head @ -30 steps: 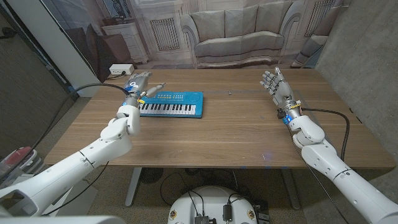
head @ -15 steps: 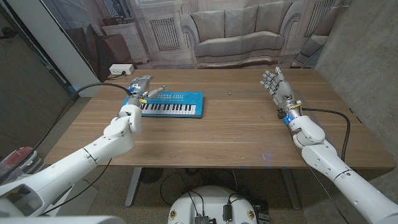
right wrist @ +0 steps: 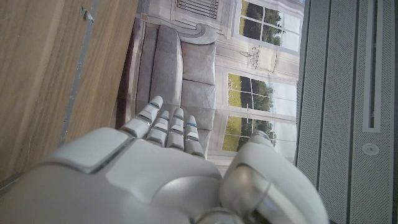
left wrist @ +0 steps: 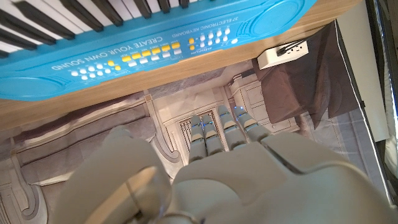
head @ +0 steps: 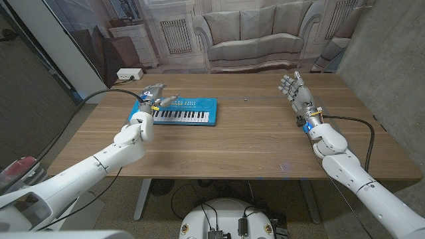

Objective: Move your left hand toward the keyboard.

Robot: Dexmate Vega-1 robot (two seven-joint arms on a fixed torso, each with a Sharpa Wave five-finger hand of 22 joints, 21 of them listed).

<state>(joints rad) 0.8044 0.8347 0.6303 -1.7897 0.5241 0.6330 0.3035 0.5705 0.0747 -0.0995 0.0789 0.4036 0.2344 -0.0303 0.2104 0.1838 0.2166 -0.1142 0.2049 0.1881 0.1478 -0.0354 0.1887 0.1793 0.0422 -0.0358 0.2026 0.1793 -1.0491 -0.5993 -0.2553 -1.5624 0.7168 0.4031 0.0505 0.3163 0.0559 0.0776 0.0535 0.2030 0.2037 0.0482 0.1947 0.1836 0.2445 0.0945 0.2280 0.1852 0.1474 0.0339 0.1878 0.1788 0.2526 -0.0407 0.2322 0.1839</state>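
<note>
So the left robot hand (head: 155,95) is hovering over the blue keyboard's (head: 180,111) left end, fingers apart, holding nothing; the right robot hand (head: 294,89) is waiting far right, fingers spread.

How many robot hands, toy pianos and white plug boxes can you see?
Robot hands: 2, the left hand and the right hand
Blue toy keyboard: 1
White power strip: 1
Total: 4

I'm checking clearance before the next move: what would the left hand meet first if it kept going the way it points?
Probably the blue keyboard: the left hand hangs by its left end, fingers aimed over it. Height above the keys is unclear.
</note>
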